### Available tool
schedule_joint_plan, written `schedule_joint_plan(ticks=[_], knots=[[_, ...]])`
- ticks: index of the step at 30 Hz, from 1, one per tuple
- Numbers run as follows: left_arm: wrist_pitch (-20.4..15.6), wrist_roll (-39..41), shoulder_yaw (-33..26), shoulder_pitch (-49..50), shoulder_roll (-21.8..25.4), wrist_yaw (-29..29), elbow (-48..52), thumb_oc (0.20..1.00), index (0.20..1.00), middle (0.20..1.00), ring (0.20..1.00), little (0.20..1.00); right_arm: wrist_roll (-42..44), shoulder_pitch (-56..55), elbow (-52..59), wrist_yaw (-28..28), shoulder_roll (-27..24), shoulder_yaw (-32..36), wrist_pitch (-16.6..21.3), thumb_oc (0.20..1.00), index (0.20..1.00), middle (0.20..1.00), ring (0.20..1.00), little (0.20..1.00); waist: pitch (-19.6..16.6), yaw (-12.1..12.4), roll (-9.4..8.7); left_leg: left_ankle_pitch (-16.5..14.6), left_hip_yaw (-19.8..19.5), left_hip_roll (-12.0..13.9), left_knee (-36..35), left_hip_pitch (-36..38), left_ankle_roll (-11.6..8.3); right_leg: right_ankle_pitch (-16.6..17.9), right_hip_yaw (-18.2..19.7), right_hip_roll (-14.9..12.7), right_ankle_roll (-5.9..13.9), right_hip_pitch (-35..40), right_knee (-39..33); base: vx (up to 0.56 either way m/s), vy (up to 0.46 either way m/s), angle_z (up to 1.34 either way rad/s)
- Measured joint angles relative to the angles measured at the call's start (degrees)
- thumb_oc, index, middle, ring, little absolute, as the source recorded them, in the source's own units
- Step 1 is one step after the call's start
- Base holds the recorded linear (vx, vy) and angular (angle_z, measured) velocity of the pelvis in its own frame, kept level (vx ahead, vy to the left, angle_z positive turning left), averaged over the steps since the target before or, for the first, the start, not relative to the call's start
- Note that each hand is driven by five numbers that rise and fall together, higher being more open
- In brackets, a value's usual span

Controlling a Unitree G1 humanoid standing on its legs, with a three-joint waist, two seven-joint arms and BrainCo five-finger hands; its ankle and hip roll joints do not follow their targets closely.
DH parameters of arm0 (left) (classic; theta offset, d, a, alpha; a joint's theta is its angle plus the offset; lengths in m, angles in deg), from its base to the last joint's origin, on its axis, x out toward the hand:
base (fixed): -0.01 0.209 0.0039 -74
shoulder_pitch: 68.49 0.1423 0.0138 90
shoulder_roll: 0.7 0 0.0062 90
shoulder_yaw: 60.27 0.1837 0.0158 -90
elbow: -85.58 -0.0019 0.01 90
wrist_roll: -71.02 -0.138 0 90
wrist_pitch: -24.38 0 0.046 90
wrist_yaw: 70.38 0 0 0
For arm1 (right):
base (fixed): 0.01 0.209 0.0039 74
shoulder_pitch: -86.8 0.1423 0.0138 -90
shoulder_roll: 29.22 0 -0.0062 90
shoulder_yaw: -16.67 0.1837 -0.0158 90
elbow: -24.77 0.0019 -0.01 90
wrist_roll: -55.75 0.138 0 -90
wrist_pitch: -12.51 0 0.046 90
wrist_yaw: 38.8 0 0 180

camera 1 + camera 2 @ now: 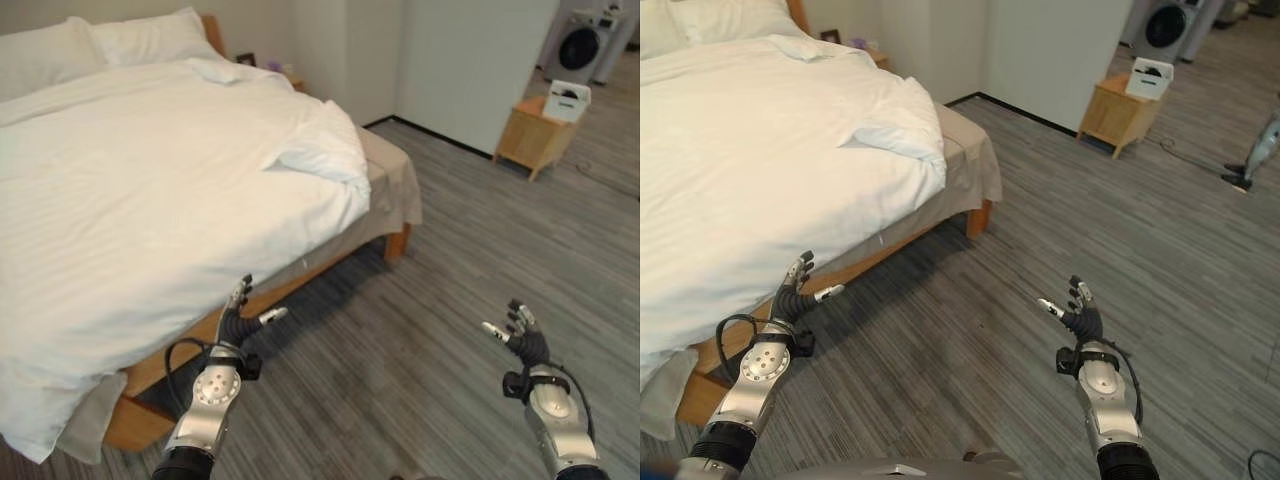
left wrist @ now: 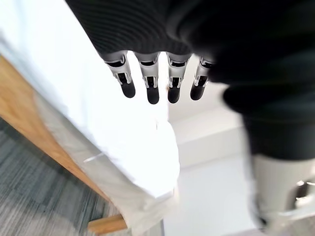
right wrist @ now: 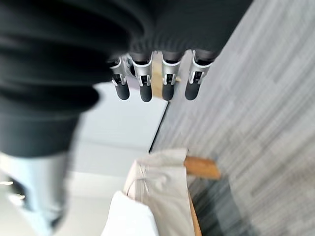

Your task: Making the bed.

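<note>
A bed with a wooden frame (image 1: pixel 300 285) fills the left side, covered by a white duvet (image 1: pixel 140 200) whose foot corner (image 1: pixel 325 150) is folded back and rumpled, showing a beige sheet (image 1: pixel 395 180) beneath. Two white pillows (image 1: pixel 95 45) lie at the head. My left hand (image 1: pixel 238 322) hovers just below the duvet's hanging edge by the frame, fingers straight, holding nothing. My right hand (image 1: pixel 522 340) is out over the floor, well clear of the bed, also open and empty. The duvet corner (image 2: pixel 147 162) shows past the left hand's fingers (image 2: pixel 152 91).
Grey wood-plank floor (image 1: pixel 420 330) runs right of the bed. A small wooden side table (image 1: pixel 535 135) with a white box (image 1: pixel 567 100) stands by the far wall, a washing machine (image 1: pixel 585 45) behind it. A nightstand (image 1: pixel 285 75) sits beside the bed's head.
</note>
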Motion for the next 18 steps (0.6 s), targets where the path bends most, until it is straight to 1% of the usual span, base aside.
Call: schedule_joint_plan(ticks=[1, 2, 3, 4, 5, 6, 7, 8, 9, 10, 11, 12, 13, 14, 15, 16, 17, 18], knots=[[-0.14, 0.8, -0.86, 1.06, 0.05, -0.06, 2.69, 1.0, 1.0, 1.0, 1.0, 1.0, -0.12, 0.86, 1.14, -0.03, 0.12, -0.48, 0.14, 1.0, 1.0, 1.0, 1.0, 1.0, 2.0, 0.41, 0.55, 0.25, 1.08, 0.94, -0.22, 0.53, -0.17, -0.6, -0.11, 0.41, 1.63, -2.17, 4.02, 0.08, -0.053, -0.15], [-0.7, 1.72, -0.71, 1.08, -0.47, -0.34, 3.1, 1.0, 1.0, 1.0, 1.0, 1.0, -1.45, 1.02, 1.45, -0.24, 0.09, -0.75, 0.38, 1.0, 1.0, 1.0, 1.0, 1.0, 3.25, 0.42, 0.59, 0.37, 1.11, 1.58, 0.01, 0.31, -0.07, -2.28, -1.43, -0.83, 2.54, -3.92, 7.69, 0.08, -0.053, -0.23], [-0.71, 2.05, -1.14, 1.38, -1.68, -0.34, 2.75, 1.0, 1.0, 1.0, 1.0, 1.0, -1.92, 1.15, 1.6, -0.2, 0.08, -0.76, 0.34, 1.0, 1.0, 1.0, 1.0, 1.0, 3.38, 0.72, 0.5, -0.06, 1.74, 1.53, -0.05, 0.46, 0.35, -2.71, -2.94, -3.36, 3.16, -5.04, 9.82, 0.17, -0.075, -0.19], [-0.69, 2.08, -1.45, 1.91, -2.67, -0.32, 2.37, 1.0, 1.0, 1.0, 1.0, 1.0, -2.2, 1.44, 1.79, -0.26, 0.11, -0.96, 0.41, 1.0, 1.0, 1.0, 1.0, 1.0, 3.39, 1.11, 0.54, -0.2, 2.24, 1.57, -0.11, 0.42, 0.27, -2.61, -3.41, -5.84, 3.48, -5.59, 10.54, 0.25, -0.11, -0.24], [-0.66, 2.1, -1.48, 2.39, -2.5, -0.59, 2.47, 1.0, 1.0, 1.0, 1.0, 1.0, -2.3, 1.55, 2.42, -0.38, 0.17, -1.61, 0.43, 1.0, 1.0, 1.0, 1.0, 1.0, 3.88, 1.47, -0.38, -0.84, 1.84, 1.62, -0.22, 0.5, -0.42, -1.79, -2.65, -9.5, 4.47, -6.03, 9.23, 0.26, -0.113, -0.28], [-0.72, 2.16, -1.69, 2.9, -2.55, -0.82, 2.56, 1.0, 1.0, 1.0, 1.0, 1.0, -2.46, 1.35, 3.21, -0.86, 0.12, -2.12, 0.36, 1.0, 1.0, 1.0, 1.0, 1.0, 4.17, 1.98, -0.75, -0.91, 1.98, 1.78, -0.25, 0.47, -0.59, -1.76, -2.67, -11.04, 4.51, -6.66, 8.29, 0.21, -0.114, -0.19], [-0.61, 3.01, -2.11, 3.25, -2.51, -0.86, 1.92, 1.0, 1.0, 1.0, 1.0, 1.0, -3.48, 0.99, 4.55, -1.47, 0.16, -2.57, 0.42, 1.0, 1.0, 1.0, 1.0, 1.0, 4.63, 1.83, -0.92, -0.62, 1.89, 2.66, -0.25, 0.34, -1.18, -1.03, -2.27, -11.5, 4.55, -6.59, 5.03, 0.17, -0.103, -0.06], [-0.09, 3.95, -1.83, 3.25, -2.25, -1.03, 1.12, 1.0, 1.0, 1.0, 1.0, 1.0, -3.92, 0.59, 5.34, -1.61, 0.18, -2.84, 0.39, 1.0, 1.0, 1.0, 1.0, 1.0, 4.85, 1.61, -1.02, -0.47, 1.39, 3.56, -0.29, 0.17, -1.43, 0.67, -2.3, -11.47, 5.19, -6.24, 0.89, 0.17, -0.101, 0.07], [0.25, 4.2, -1.82, 3.41, -1.98, -1.03, 0.23, 1.0, 1.0, 1.0, 1.0, 1.0, -4.41, 0.5, 5.86, -1.57, 0.21, -3.24, 0.5, 1.0, 1.0, 1.0, 1.0, 1.0, 5.21, 0.97, -1.65, -0.72, 0.92, 4.73, -0.35, -0.05, -2.67, 3.54, -2.54, -11.71, 5.98, -7.1, -3.95, 0.32, -0.196, 0.28], [0.54, 4.2, -1.9, 3.44, -1.82, -0.99, -0.29, 1.0, 1.0, 1.0, 1.0, 1.0, -4.42, 0.54, 5.9, -1.57, 0.38, -3.23, 0.49, 1.0, 1.0, 1.0, 1.0, 1.0, 4.92, 0.46, -2.84, -0.51, 0.28, 5.09, -0.62, -0.21, -3.59, 5.33, -3.12, -11.53, 5.98, -6.8, -6.71, 0.36, -0.202, 0.39], [0.58, 4.19, -1.74, 3.59, -1.1, -1.1, -0.22, 1.0, 1.0, 1.0, 1.0, 1.0, -4.43, 0.19, 5.92, -1.45, 0.49, -3.18, 0.49, 1.0, 1.0, 1.0, 1.0, 1.0, 4.85, -0.37, -4.27, -0.38, -0.8, 4.97, -0.63, 0.05, -5.17, 6.96, -3.11, -12.03, 5.98, -6.75, -7.89, 0.48, -0.283, 0.45], [0.46, 4.15, -1.88, 4.08, -1.03, -1.03, -0.48, 1.0, 1.0, 1.0, 1.0, 1.0, -4.41, -0.3, 5.83, -1.38, 0.54, -3.4, 0.65, 1.0, 1.0, 1.0, 1.0, 1.0, 4.82, -0.81, -4.9, -0.9, -1.29, 5.76, -0.65, 0.01, -7.32, 8.57, -3.12, -13.01, 6.57, -9.41, -4.62, 0.41, -0.221, 0.38], [0.75, 4.19, -1.53, 3.76, -2.25, -0.44, -1.76, 1.0, 1.0, 1.0, 1.0, 1.0, -4.39, -0.7, 5.82, -1.36, 0.5, -2.3, 0.66, 1.0, 1.0, 1.0, 1.0, 1.0, 5.04, -0.9, -2.8, -1.64, -1.42, 8.72, -0.66, -0.89, -8.36, 8.39, -5.81, -11.14, 6.32, -11.41, -1.54, 0.4, -0.232, 0.5], [0.87, 4.02, -0.77, 3.46, -2.56, -0.49, -1.85, 1.0, 1.0, 1.0, 1.0, 1.0, -4.33, -0.48, 5.53, -1.22, 0.22, -1.82, 0.67, 1.0, 1.0, 1.0, 1.0, 1.0, 5.46, -2.76, -1.52, -3.25, -2.59, 11.13, -0.15, -2.28, -10.71, 6.44, -9.05, -9.43, 5.38, -11.55, -1.86, 0.26, -0.149, 0.5], [0.94, 4.0, -0.6, 3.43, -2.78, -0.48, -1.91, 1.0, 1.0, 1.0, 1.0, 1.0, -4.32, 0.44, 4.73, -1.31, 0.27, -1.68, 0.47, 1.0, 1.0, 1.0, 1.0, 1.0, 6.54, -3.42, -1.16, -3.74, -2.7, 11.4, 1.79, -2.76, -11.85, 5.97, -9.91, -9.11, 4.48, -11.58, -1.64, 0.13, -0.068, 0.42], [1.0, 3.83, -0.1, 3.87, -2.89, -0.54, -1.89, 1.0, 1.0, 1.0, 1.0, 1.0, -4.31, 1.12, 4.81, -1.3, 0.2, -1.59, 0.34, 1.0, 1.0, 1.0, 1.0, 1.0, 7.07, -3.96, -0.95, -3.81, -2.44, 11.12, 2.92, -1.97, -12.01, 6.63, -10.33, -8.97, 2.65, -11.39, -0.84, 0.38, -0.24, 0.12], [0.95, 3.73, 0.07, 3.89, -3.65, -0.66, -1.66, 1.0, 1.0, 1.0, 1.0, 1.0, -4.29, 0.84, 4.95, -1.28, -0.53, -0.77, 0.31, 1.0, 1.0, 1.0, 1.0, 1.0, 7.55, -4.69, 0.63, -3.52, -2.36, 11.13, 1.05, 1.75, -11.6, 7.2, -10.92, -7.82, 1.62, -10.41, -0.5, 0.49, -0.331, 0.06], [0.84, 3.6, -0.39, 4.57, -3.69, -0.99, -0.66, 1.0, 1.0, 1.0, 1.0, 1.0, -4.23, -0.28, 3.9, -1.44, -0.46, -0.89, 1.14, 1.0, 1.0, 1.0, 1.0, 1.0, 7.56, -4.89, 0.9, -0.87, -2.88, 10.53, 2.41, 3.67, -14.09, 3.79, -10.54, -8.23, 1.23, -10.26, 1.36, 0.61, -0.418, 0.13]])
